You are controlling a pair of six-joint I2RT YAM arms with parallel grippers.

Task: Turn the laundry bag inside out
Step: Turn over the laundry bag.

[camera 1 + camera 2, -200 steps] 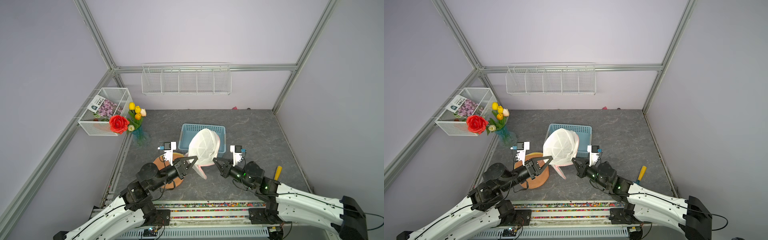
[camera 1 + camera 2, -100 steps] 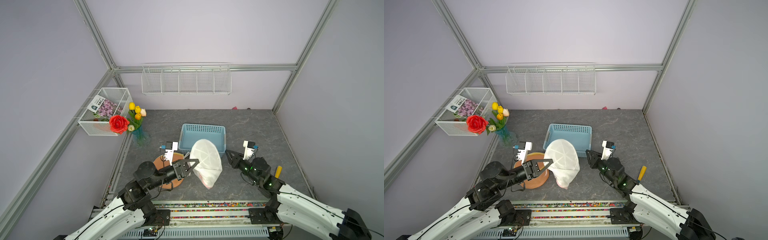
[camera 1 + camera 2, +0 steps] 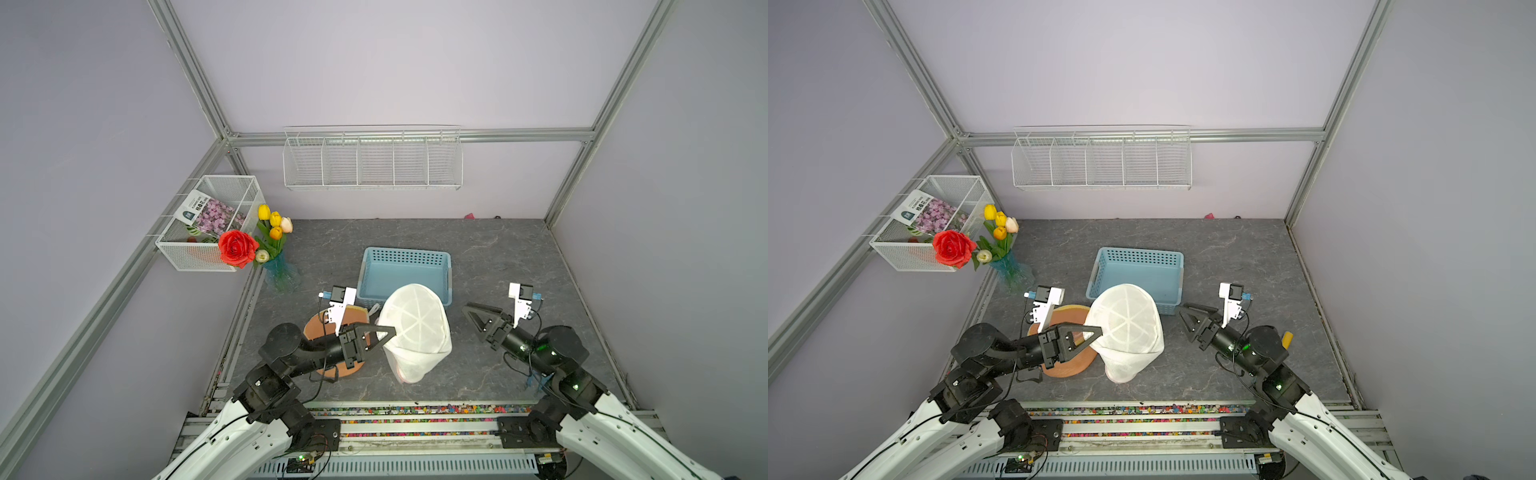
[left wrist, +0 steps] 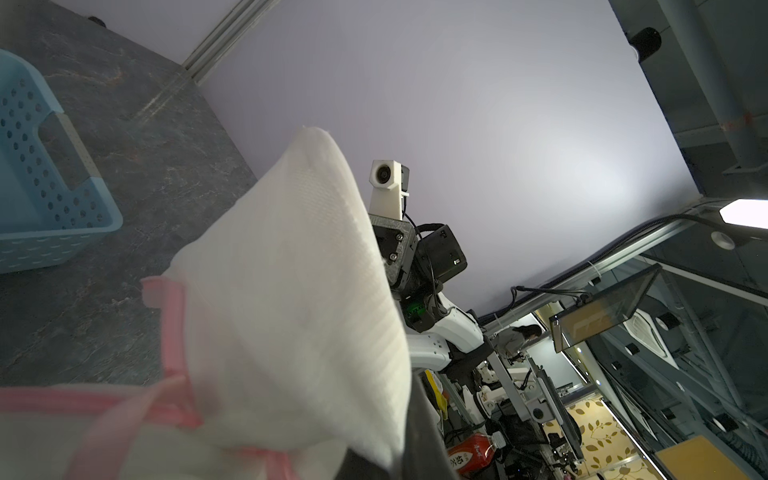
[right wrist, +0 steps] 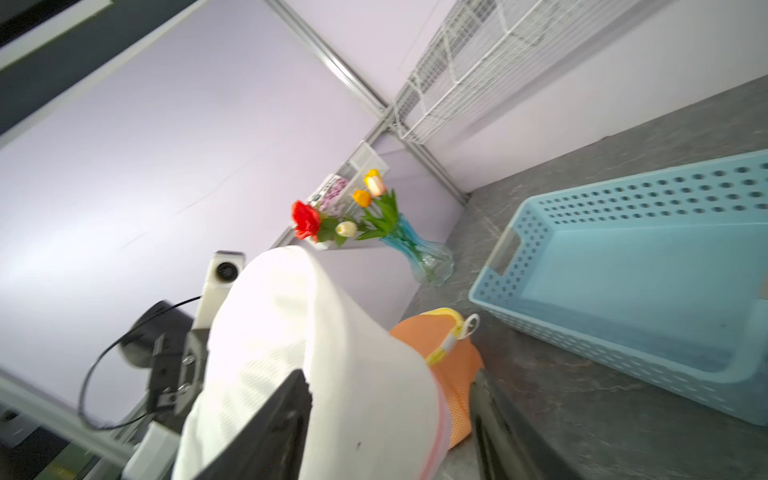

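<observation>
The left gripper (image 3: 390,331) clamps the white laundry bag (image 3: 417,326) by its left edge. The right gripper (image 3: 471,318), jaws spread and empty, hangs clear of its right side.

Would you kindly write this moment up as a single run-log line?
left gripper: jaws shut on laundry bag | right gripper: jaws open, clear of bag | blue basket: behind bag

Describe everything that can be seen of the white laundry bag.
The laundry bag is white mesh, domed, with crossing seams and pink trim at its lower edge. It hangs in front of the blue basket, pinched at one side by the shut left end effector. The open right end effector stands apart.
</observation>
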